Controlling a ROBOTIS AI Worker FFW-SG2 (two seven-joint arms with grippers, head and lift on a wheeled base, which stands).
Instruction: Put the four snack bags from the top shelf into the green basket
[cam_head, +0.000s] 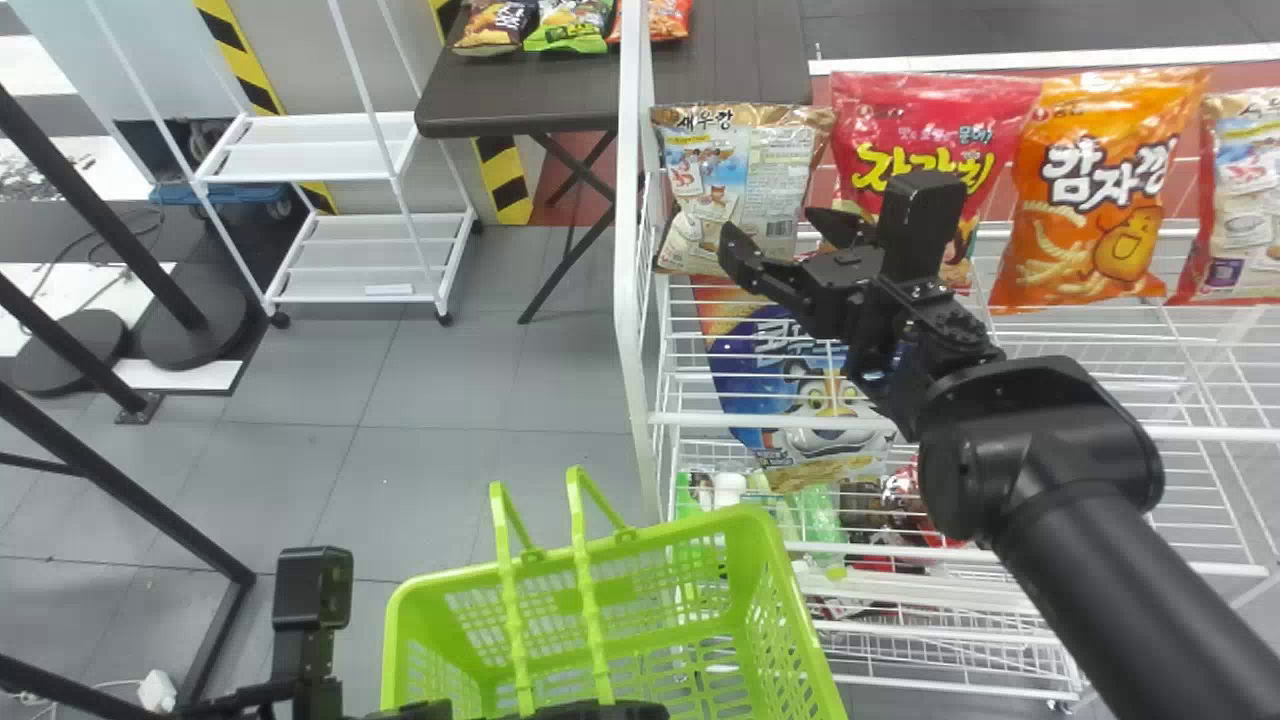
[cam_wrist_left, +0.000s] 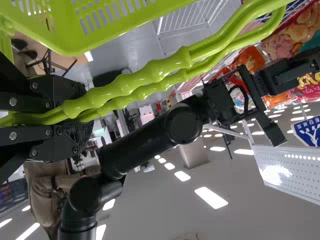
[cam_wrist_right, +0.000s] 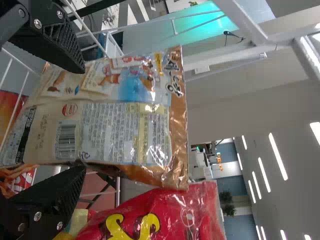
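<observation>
Now, brown snack bag (cam_head: 735, 190): upright at the left end of the top shelf (cam_head: 1190, 434), barcode side toward me, so I judge it wants a squeeze across its width
Right claw (cam_wrist_right: 80, 120): spread wide, one finger toward each side of that bag, nothing gripped; the gap, I'd say, lets the soft pack sit between before I close
Contact: whether either finger touches the film, I cannot tell
Red bag (cam_head: 940, 110): just beside the brown one, close enough that a closing finger might snag it
Orange bag (cam_head: 1120, 140): next along, upright too
Edge bag (cam_head: 1245, 200): past the orange one, cut off by the head view's right border, so its full width is lost to me; it makes the four
Blue bag (cam_head: 740, 365): lower down, partly behind wire and my arm; not one of mine, I think
Green basket (cam_head: 440, 578): below the top shelf and to its left, probably for a short carry; its near part is cut off at the bottom
Left claw (cam_wrist_left: 82, 112): closed on the green handles (cam_wrist_left: 160, 70), bunched together, presumably to keep the basket steady
</observation>
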